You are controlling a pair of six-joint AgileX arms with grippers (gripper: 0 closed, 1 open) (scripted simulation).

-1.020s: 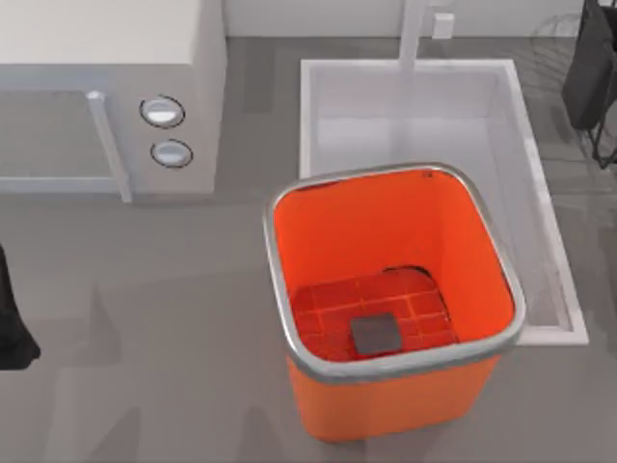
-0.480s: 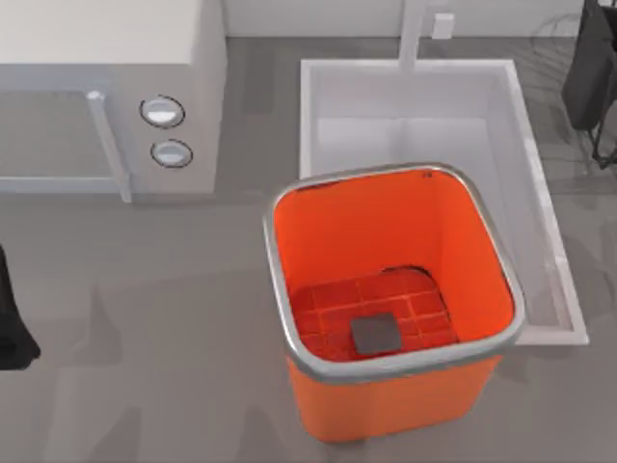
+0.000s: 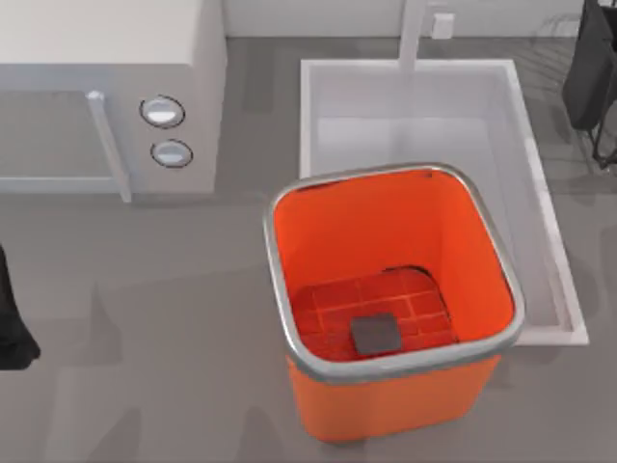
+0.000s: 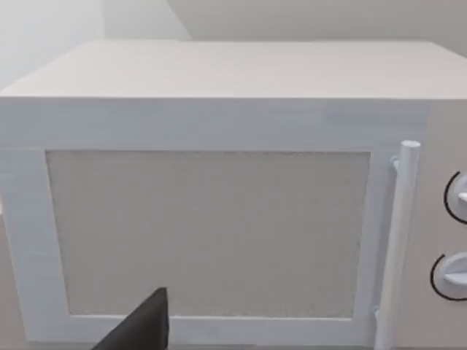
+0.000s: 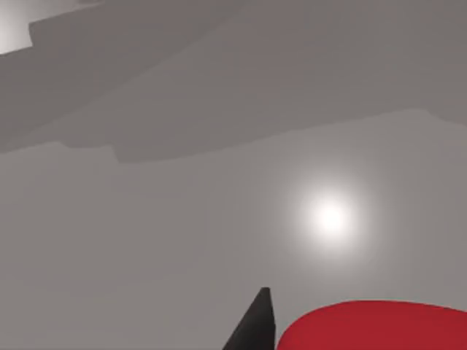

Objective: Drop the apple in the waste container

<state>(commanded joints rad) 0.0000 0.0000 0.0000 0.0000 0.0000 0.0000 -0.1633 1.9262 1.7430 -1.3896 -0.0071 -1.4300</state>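
The waste container [image 3: 289, 251] is a large orange bin with a silver rim, standing at the middle of the table in the top view. On its gridded red floor lies a flat dark grey pad [image 3: 375, 334]. A red rounded shape, the apple [image 5: 372, 329], shows close up in the right wrist view, with a dark part of my right gripper [image 5: 255, 324] right beside it. Whether it is held I cannot tell. My right arm [image 3: 590, 68] is out of sight in the top view. My left arm [image 3: 12, 328] is parked at the left edge, and its gripper [image 4: 142, 324] faces the microwave.
A white microwave [image 3: 116, 96] with two knobs and a bar handle stands at the back left. A white sink basin [image 3: 323, 106] lies behind and to the right of the bin. A wire rack [image 3: 559, 39] is at the far right corner.
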